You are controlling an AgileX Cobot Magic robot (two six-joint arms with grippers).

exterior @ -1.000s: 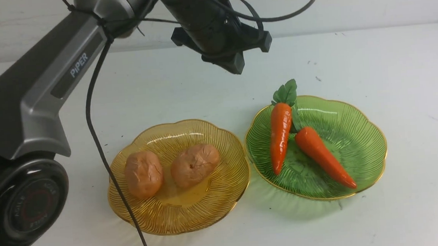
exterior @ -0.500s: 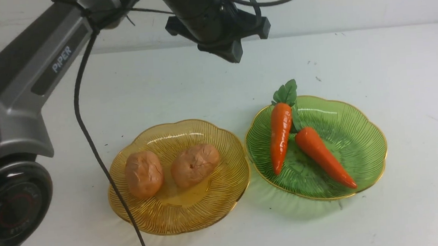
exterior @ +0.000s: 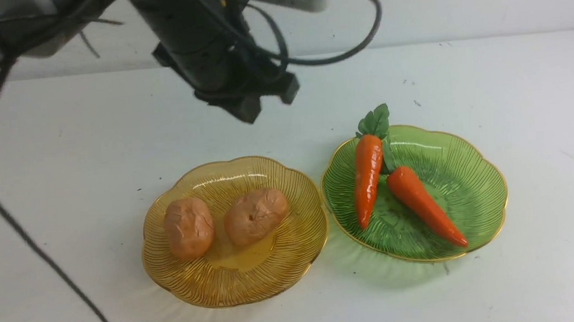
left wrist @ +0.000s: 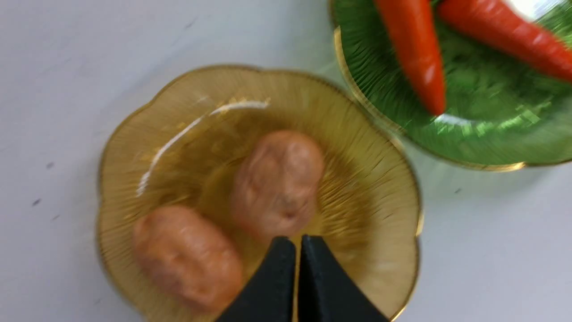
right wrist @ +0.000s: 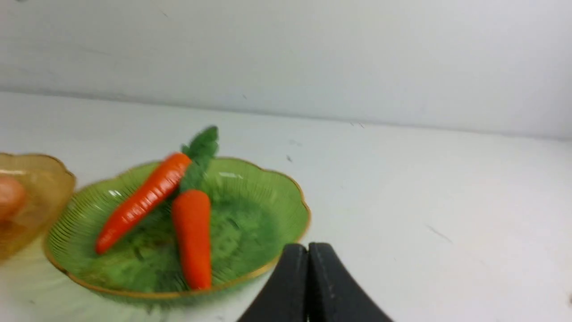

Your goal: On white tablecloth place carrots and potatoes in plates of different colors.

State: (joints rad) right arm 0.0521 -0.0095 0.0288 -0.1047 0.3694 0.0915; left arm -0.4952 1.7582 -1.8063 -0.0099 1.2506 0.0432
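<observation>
On the white tablecloth (exterior: pixel 514 89) an amber plate (exterior: pixel 235 291) holds two potatoes (exterior: pixel 189 227) (exterior: pixel 255 216). To its right a green plate (exterior: pixel 465 179) holds two carrots (exterior: pixel 367 175) (exterior: pixel 424 204), one leaning over the other's leafy top. My left gripper (exterior: pixel 249 114) hangs high above the cloth behind the amber plate. In the left wrist view the left gripper (left wrist: pixel 298 239) is shut and empty over the potatoes (left wrist: pixel 277 183). The right gripper (right wrist: pixel 308 245) is shut and empty, low beside the green plate (right wrist: pixel 259 201); the front view does not show it.
A black cable (exterior: pixel 35 249) from the left arm loops down across the front left of the cloth. A pale wall (exterior: pixel 483 1) closes the far edge of the table. Small dark specks mark the cloth.
The left arm has swung to the left and come a little lower; most of its grey link has left the front view. Potatoes, carrots and plates have not moved.
</observation>
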